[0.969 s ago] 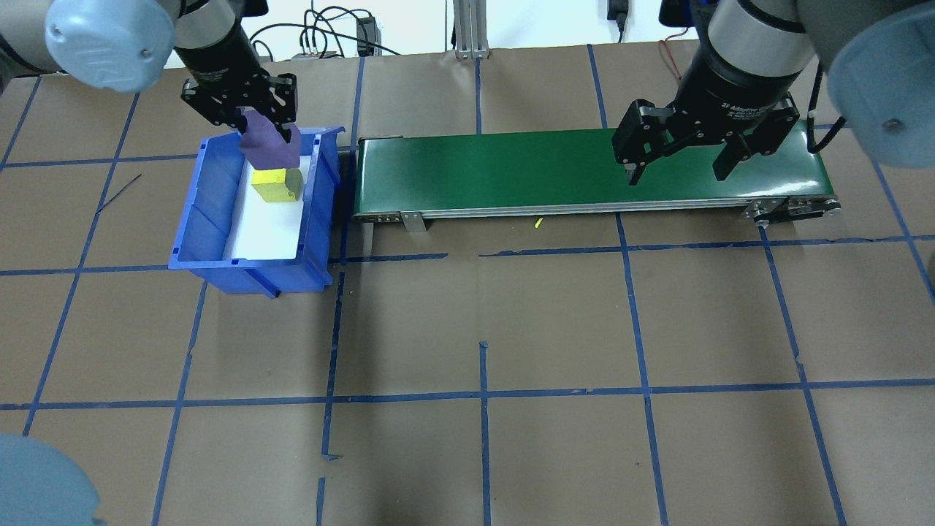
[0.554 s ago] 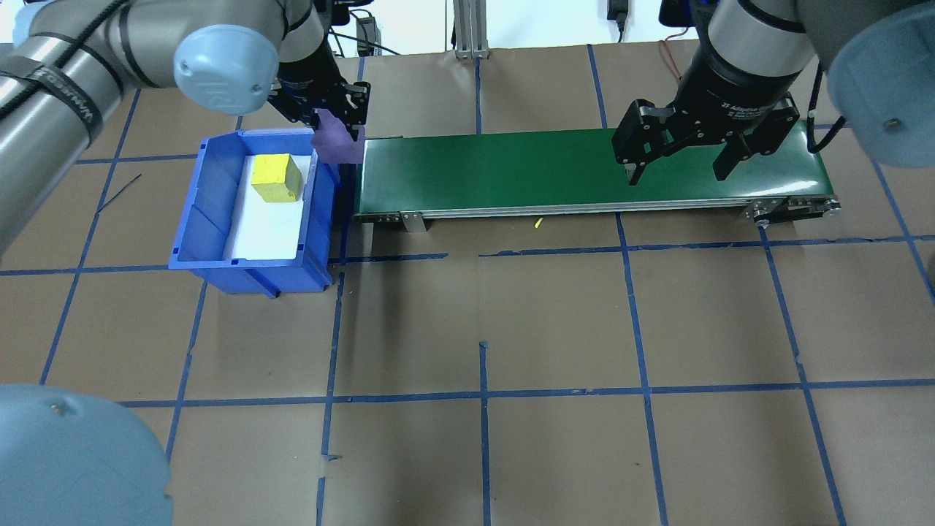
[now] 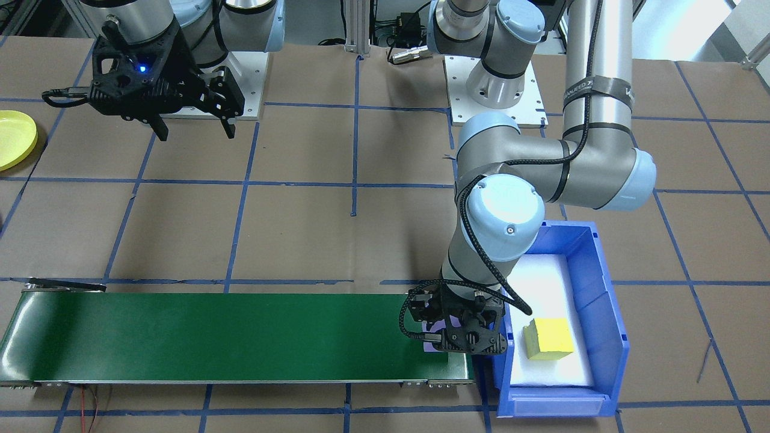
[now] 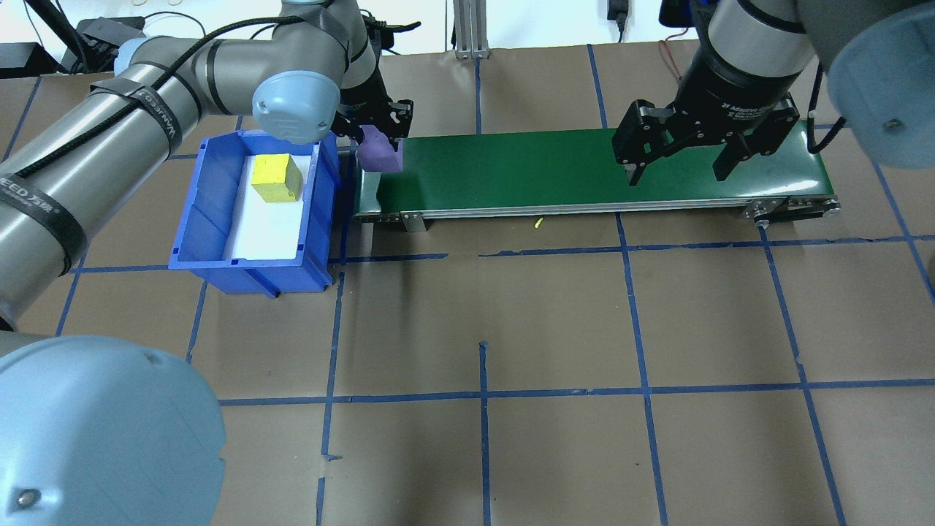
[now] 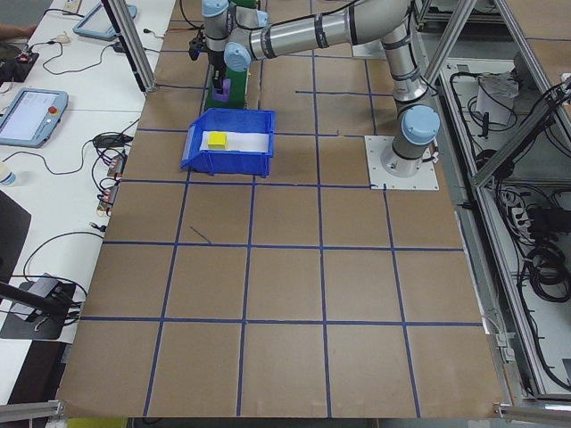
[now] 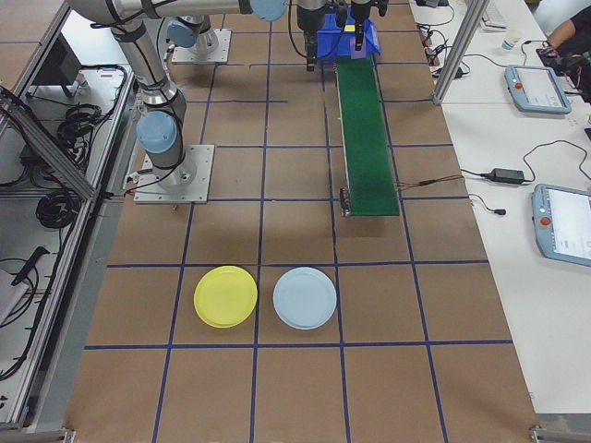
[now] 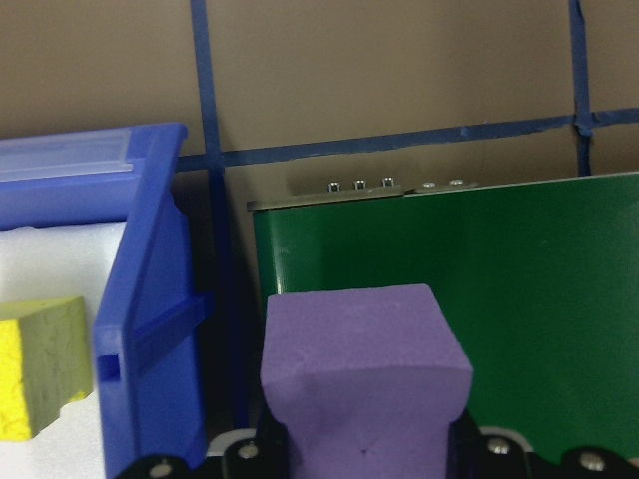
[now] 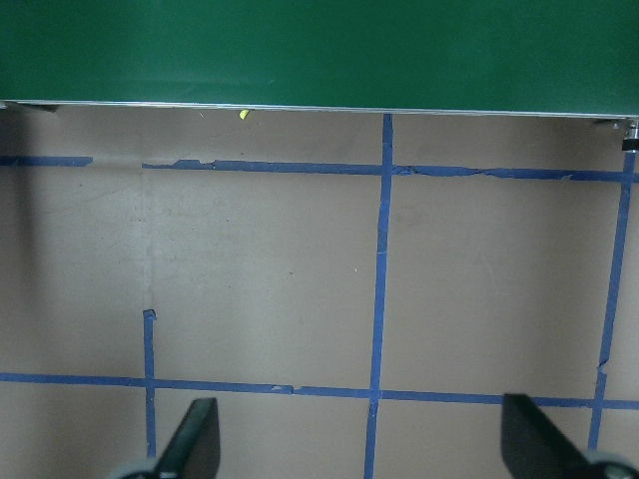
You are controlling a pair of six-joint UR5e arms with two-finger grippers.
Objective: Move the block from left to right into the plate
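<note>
A purple foam block (image 4: 378, 151) is in my left gripper (image 4: 380, 142), which is shut on it just above the left end of the green conveyor belt (image 4: 584, 164). In the left wrist view the block (image 7: 364, 369) fills the lower middle, with the belt (image 7: 499, 269) behind it. My right gripper (image 4: 676, 175) hangs open and empty over the table in front of the belt, and shows in the front-facing view too (image 3: 195, 133). The yellow plate (image 6: 225, 296) lies on the table well beyond the belt's right end, and its edge (image 3: 15, 141) shows in the front-facing view.
A blue bin (image 4: 248, 274) beside the belt's left end holds a yellow block (image 4: 276, 177) on white foam. A pale blue plate (image 6: 305, 298) lies next to the yellow plate. Brown paper with blue tape lines covers the table.
My left gripper has carried the purple block rightward, from above the blue bin to over the left end of the belt. The right arm has not moved.
</note>
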